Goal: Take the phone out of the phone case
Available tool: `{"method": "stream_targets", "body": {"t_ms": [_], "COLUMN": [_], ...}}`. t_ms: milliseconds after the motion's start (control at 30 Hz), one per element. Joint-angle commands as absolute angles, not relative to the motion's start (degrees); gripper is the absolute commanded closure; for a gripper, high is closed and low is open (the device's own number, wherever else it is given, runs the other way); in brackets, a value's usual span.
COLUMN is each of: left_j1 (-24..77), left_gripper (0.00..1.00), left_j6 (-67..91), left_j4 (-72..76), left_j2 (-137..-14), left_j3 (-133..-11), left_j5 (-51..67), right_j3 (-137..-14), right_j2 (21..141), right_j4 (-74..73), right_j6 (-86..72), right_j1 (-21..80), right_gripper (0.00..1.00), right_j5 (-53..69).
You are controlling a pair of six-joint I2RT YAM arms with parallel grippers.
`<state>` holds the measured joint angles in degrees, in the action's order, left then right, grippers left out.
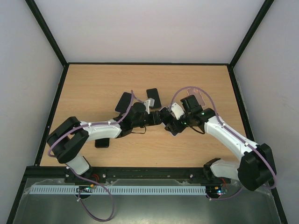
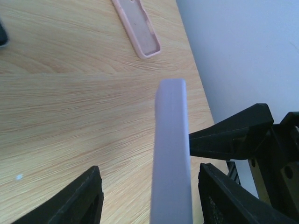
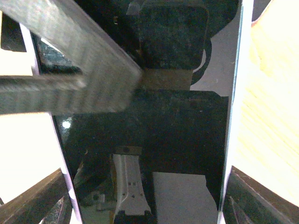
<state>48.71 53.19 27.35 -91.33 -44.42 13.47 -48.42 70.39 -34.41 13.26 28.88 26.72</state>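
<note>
while the phone (image 3: pixel 154 130) sits seated in its lavender phone case (image 2: pixel 172 140), the pair is held up off the counter (image 2: pixel 70 116) between the two arms, near the middle of the workspace. the right gripper (image 3: pixel 145 186) has its jaws set wide across the case's two long edges and appears to be clamped on it, with the dark screen facing its camera. the left gripper (image 2: pixel 149 170) straddles the case edge-on, jaws partly open with a gap showing on each side, so it holds nothing yet. one right finger touches the side of the case in the left wrist view.

the step in hand looks like setting up the second grip before the peel. next, the left jaws would need to pinch the rim or a corner of the case and flex it away from the glass while the right keeps the body steady. a squeeze across the full thickness would only trap the phone. an empty pink case (image 2: pixel 140 28) lies further back.
</note>
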Motion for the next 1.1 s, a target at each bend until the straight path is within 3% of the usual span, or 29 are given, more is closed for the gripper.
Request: {"method": "stream_targets", "body": {"t_ms": [0,333,500,633,900,1067], "left_j1": [50.4,51.6,50.2,46.5,43.6,43.6], "left_gripper": [0.50,0.87,0.96,0.97,0.97,0.97], "left_j6": [54.0,54.2,51.3,45.0,29.1,23.6], "left_j4": [31.5,36.3,35.7,32.5,22.7,19.3], "left_j2": [-94.0,-95.2,-92.2,-86.7,-71.3,-62.8], "left_j3": [-48.1,-48.0,-47.3,-46.1,-42.1,-38.8], "left_j5": [15.0,14.7,16.7,23.6,38.9,45.3], "right_j3": [-47.6,-46.7,-47.4,-48.7,-53.5,-56.3], "right_j2": [67.0,65.3,63.3,60.3,55.4,54.3], "right_j4": [-29.7,-27.7,-29.1,-30.8,-36.9,-50.2], "right_j6": [11.6,10.0,11.9,12.9,16.3,34.2], "right_j1": [28.9,28.9,28.9,28.8,28.8,28.9], "right_gripper": [0.63,0.61,0.27,0.01,0.00,0.10], "right_j5": [27.2,26.5,28.6,29.9,42.6,56.0]}}
